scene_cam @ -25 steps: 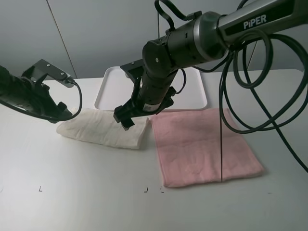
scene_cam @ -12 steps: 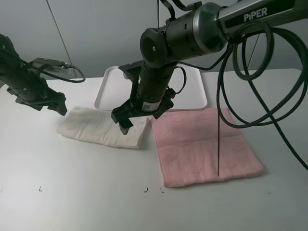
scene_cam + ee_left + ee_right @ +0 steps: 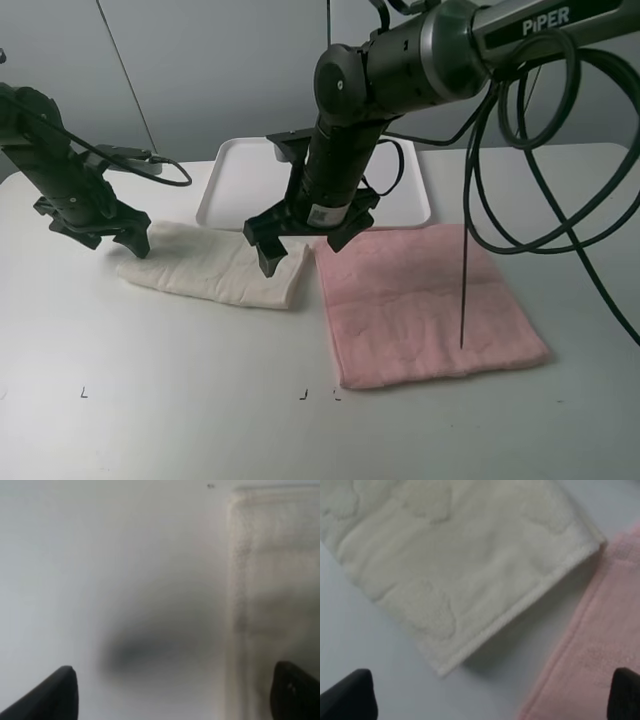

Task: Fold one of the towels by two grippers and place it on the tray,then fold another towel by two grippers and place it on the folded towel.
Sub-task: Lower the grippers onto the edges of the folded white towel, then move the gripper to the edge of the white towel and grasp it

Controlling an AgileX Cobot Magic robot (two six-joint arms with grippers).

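Nearest on the white table, the pink towel lies flat, with the folded cream towel just beside it on the left. The left gripper hangs at the cream towel's left end and the right gripper at its right end, both with fingers spread wide. The white tray sits behind them.

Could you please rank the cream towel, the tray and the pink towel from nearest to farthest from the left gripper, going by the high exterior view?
1. cream towel: its left end lies right beside the left gripper.
2. tray: farther back, toward the middle of the table.
3. pink towel: on the right, beyond the cream towel.
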